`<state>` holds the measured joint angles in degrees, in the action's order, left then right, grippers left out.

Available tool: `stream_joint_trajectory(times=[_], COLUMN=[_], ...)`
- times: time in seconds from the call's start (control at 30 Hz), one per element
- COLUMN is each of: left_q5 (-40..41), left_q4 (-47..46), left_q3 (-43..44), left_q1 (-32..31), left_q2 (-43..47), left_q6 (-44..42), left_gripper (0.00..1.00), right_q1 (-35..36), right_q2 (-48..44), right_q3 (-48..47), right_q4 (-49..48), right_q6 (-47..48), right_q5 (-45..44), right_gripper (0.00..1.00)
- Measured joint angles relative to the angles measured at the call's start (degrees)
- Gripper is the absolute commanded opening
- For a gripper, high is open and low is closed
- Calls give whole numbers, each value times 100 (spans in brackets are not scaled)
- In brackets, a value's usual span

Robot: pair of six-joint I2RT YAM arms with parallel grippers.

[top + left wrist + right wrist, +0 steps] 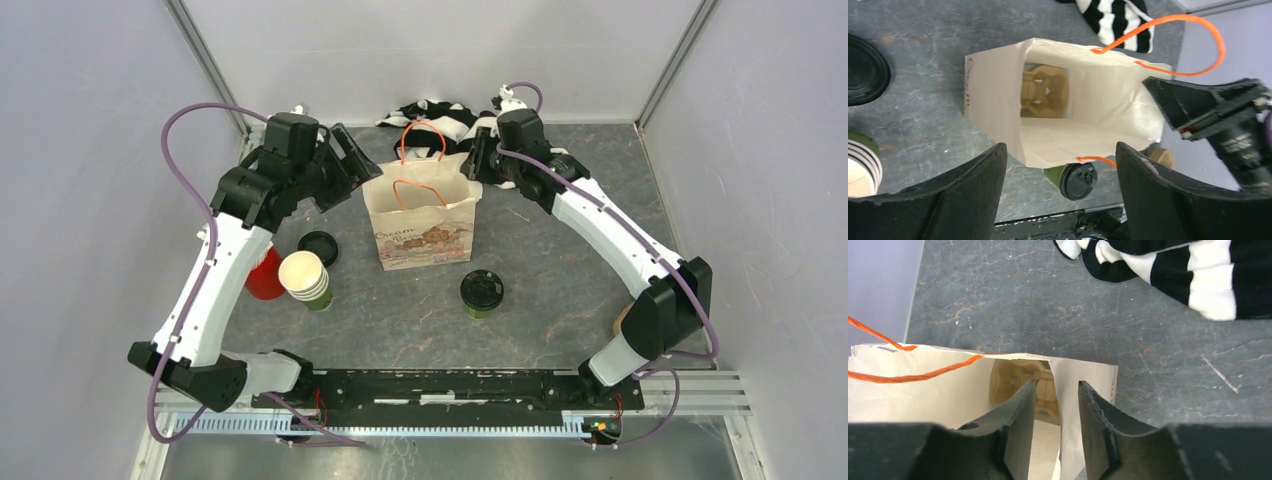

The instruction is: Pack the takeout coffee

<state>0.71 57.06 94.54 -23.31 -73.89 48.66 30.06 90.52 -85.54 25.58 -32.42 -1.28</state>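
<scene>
Grey surface (560, 260); lidded coffee cup (482, 293) stood near paper bag (422, 230), on its near side, untouched; left tool (1060, 150) was spread wide over bag mouth, right tool (1057, 405) narrowly parted astride its side wall. Cup probably light, crushable: grip mid-wall, gently.
</scene>
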Motion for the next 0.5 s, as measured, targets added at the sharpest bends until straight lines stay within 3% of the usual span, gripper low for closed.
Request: stream_joint_trajectory(times=[0.17,0.33,0.43,0.5], left_q5=[74,74,76,72], left_q4=[125,151,195,236], left_q3=[-33,-33,-33,-33], left_q1=[28,37,37,37], left_q2=[-306,-761,-966,-1025], left_q6=[-118,-315,-407,-479], left_gripper=[67,53,38,24], right_q1=[2,48,111,195], right_q2=[385,417,417,417], right_q3=[-931,-1226,-1228,-1224], right_q4=[831,1484,1832,1954], right_q6=[629,1128,1346,1471], right_q5=[42,-76,-240,-372], right_gripper=[62,61,48,33])
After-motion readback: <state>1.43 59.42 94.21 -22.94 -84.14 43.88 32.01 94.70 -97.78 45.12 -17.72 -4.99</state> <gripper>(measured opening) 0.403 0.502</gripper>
